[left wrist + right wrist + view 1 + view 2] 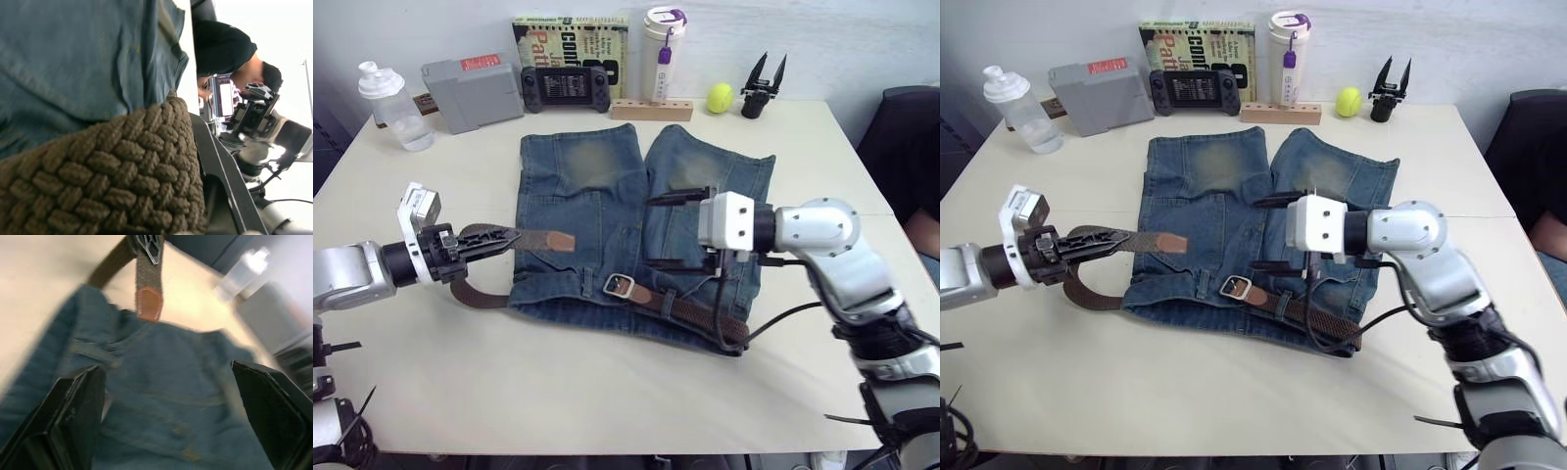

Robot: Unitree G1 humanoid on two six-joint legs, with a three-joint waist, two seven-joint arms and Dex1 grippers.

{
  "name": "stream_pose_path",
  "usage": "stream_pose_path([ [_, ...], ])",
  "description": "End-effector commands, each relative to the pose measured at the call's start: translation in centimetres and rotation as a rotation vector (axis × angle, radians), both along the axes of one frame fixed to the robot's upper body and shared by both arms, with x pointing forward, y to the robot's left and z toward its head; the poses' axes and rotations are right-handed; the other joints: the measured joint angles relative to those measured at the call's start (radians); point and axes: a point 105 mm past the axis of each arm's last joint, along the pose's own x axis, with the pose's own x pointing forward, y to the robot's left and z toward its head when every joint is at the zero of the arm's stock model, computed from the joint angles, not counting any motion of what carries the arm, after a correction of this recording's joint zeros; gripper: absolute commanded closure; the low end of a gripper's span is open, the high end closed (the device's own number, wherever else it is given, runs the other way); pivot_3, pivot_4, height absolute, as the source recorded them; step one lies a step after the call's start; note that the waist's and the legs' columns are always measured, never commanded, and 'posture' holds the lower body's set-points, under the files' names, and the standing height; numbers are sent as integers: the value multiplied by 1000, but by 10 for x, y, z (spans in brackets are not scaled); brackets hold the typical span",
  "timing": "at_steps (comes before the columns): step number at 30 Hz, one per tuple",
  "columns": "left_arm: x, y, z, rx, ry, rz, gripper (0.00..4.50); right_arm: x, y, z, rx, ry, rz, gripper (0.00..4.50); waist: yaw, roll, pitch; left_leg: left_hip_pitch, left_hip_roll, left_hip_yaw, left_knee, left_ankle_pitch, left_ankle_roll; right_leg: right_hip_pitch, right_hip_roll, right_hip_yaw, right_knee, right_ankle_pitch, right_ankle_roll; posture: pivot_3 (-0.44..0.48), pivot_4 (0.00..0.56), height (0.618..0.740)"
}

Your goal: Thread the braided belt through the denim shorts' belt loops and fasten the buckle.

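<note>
At frame left, our left hand [504,238] is clenched on the dark-brown woven braided belt [533,238]. Our right hand [677,230] hangs released over the faded blue denim shorts [597,211]; bare cream worktop [607,401] spans the lower frame.

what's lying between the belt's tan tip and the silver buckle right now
In the left eye view, only bare denim shorts lie between the braided belt's tan tip and the buckle. The left gripper holds the strap behind the tip.
</note>
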Motion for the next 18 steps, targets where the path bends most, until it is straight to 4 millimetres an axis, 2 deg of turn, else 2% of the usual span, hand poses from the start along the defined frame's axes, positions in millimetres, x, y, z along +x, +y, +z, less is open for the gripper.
stream_pose_path([
  [1, -7, -9, -6, 19, 9, -48, 4500, -22, -6, 12, -29, 195, 31, 37, 0, 0, 0, 0, 0, 0, 0, 0, 0, 0, 0, 0, 0, 0, 0, 0, 150, 713],
  [5, -9, -13, -17, 21, 35, -51, 4500, -33, -11, 13, -67, 323, 16, 37, -3, 0, 0, -1, 0, 0, -1, -1, 0, -1, -1, 0, -1, 0, 0, 0, 150, 713],
  [10, -6, -18, -34, 95, 74, -17, 4500, -28, -13, 18, -49, 313, -43, 37, -4, 0, 0, -1, 1, 2, -1, -2, -1, -2, -1, 0, -1, 0, 0, 0, 150, 713],
  [18, -13, -5, -43, 293, 122, 3, 4500, -24, -19, 17, -48, 311, -91, 37, -3, 0, 0, -2, 1, 2, -2, -2, -1, -3, -1, 0, -1, 0, 0, 0, 150, 713],
])
